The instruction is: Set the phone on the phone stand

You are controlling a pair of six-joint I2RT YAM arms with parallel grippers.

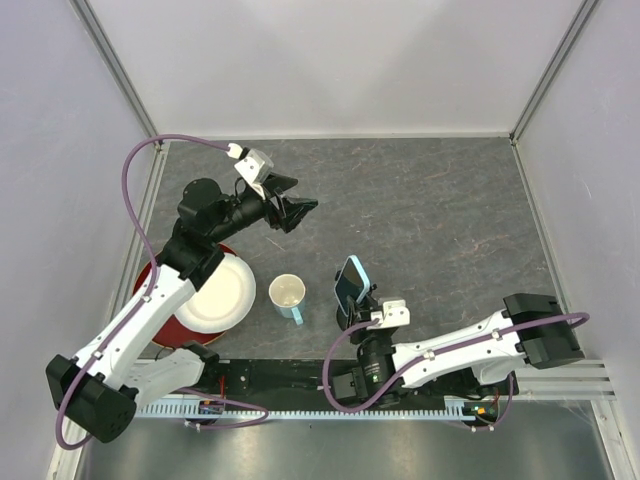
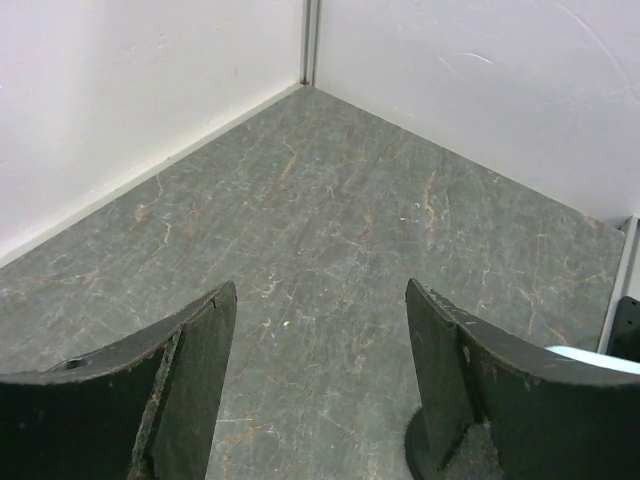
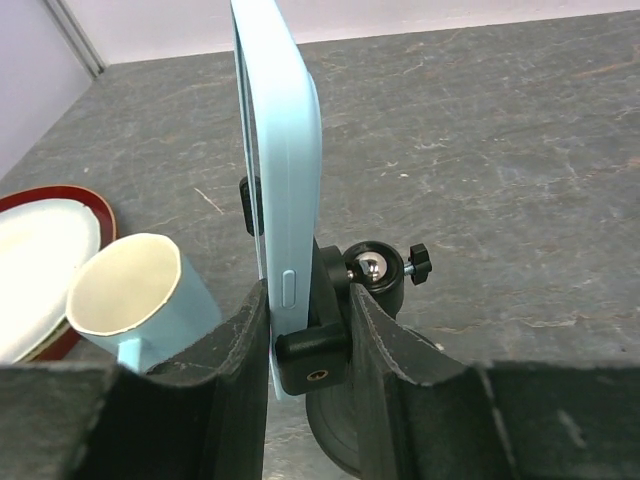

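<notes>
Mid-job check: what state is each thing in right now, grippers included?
the phone: upright on its edge, seated in the phone stand.
the phone stand: upright, its clamp holding the phone.
right gripper: jaws closed on the phone and the clamp together.
left gripper: jaws open, holding nothing.
cup: upright, empty.
white plate: empty, stacked on the red plate.

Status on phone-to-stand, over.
Left tool open, empty. Right tool shut on phone, upright in phone stand clamp. Cup beside, clear of phone.
</notes>
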